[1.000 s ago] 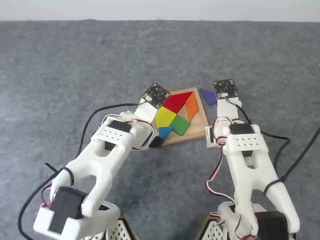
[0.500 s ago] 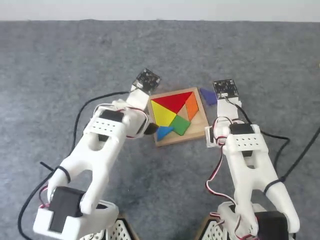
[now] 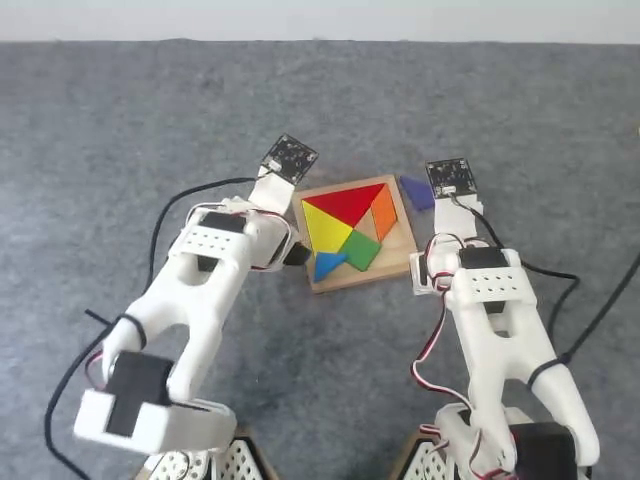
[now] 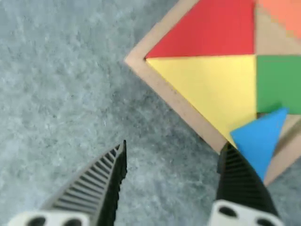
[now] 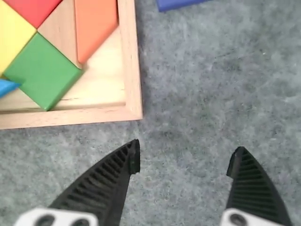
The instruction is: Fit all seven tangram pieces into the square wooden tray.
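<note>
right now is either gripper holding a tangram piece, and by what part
Nothing is held. The left gripper and right gripper both stand open over the carpet beside the tray.

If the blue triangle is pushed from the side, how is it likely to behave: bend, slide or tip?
The blue triangle looks like a flat, stiff block, so it probably would not bend. It seems to lie across the tray rim, so a push may rock it before it settles flat. Thin and small, it is likely light.

High view overhead; both wrist views close above tray (image 5: 128, 56) corners
</note>
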